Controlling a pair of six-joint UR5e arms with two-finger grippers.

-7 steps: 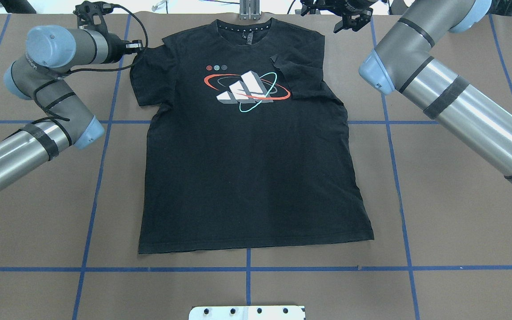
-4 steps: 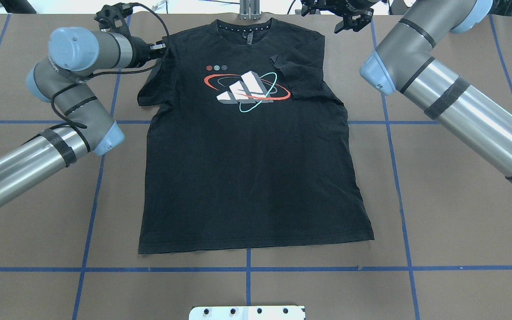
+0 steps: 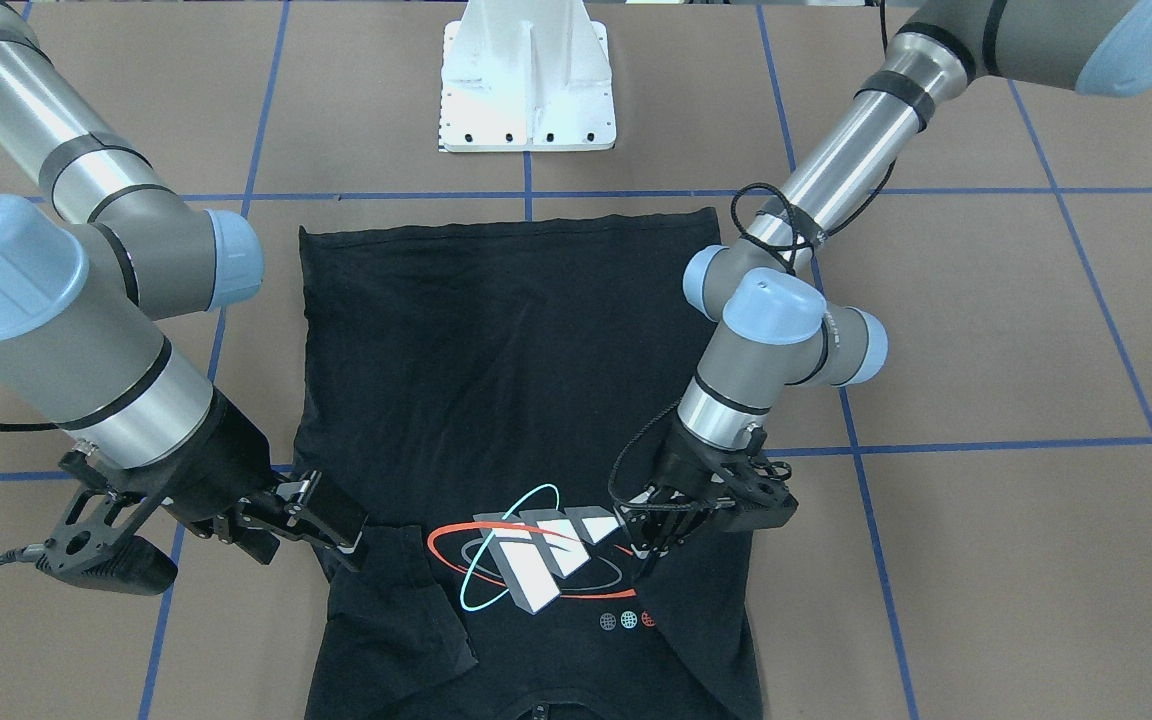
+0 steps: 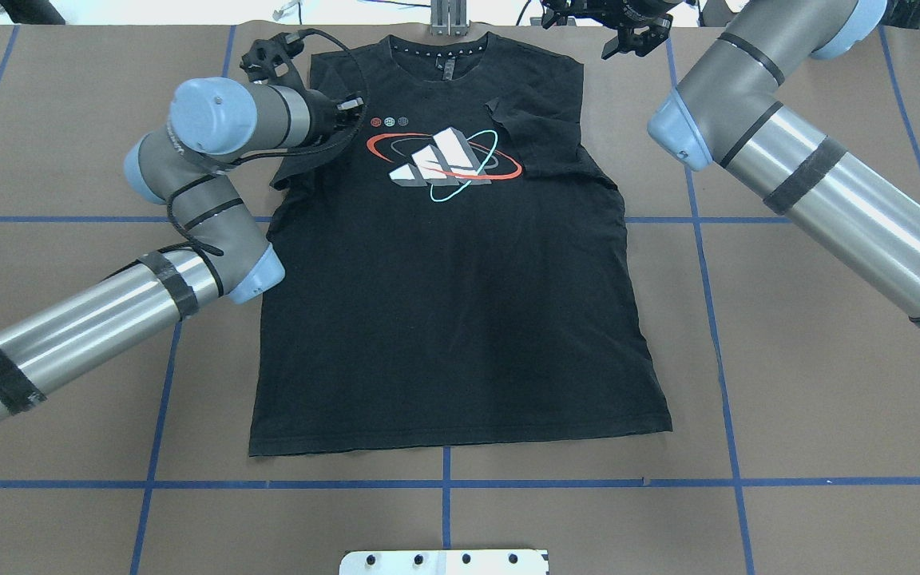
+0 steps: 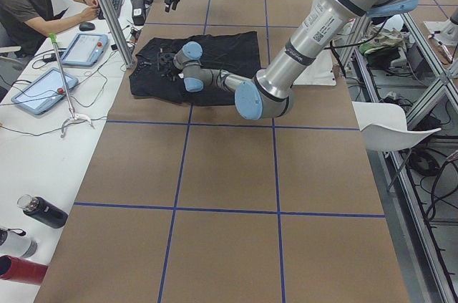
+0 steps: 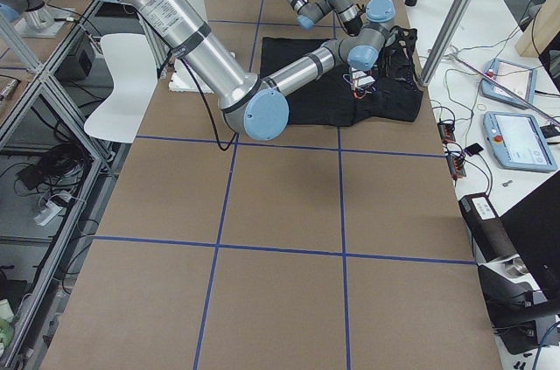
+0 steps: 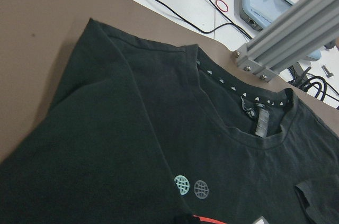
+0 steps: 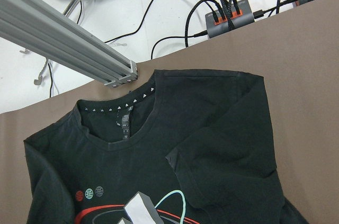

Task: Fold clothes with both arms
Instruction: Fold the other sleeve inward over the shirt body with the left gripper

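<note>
Brown table (image 4: 827, 383), blue tape grid (image 4: 588, 482); one T-shirt (image 4: 444, 319) at 12 o'clock, two arms (image 4: 69, 351) (image 4: 851, 200). Left jaws clamped on sleeve (image 4: 308, 168), right jaws apart.

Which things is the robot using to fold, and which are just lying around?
For the job:
- black T-shirt
- left gripper, pinching the shirt's sleeve
- right gripper, open, off the shirt near its collar end

Just lying about:
- tablets
- bottles
- cables
- white chair
</note>
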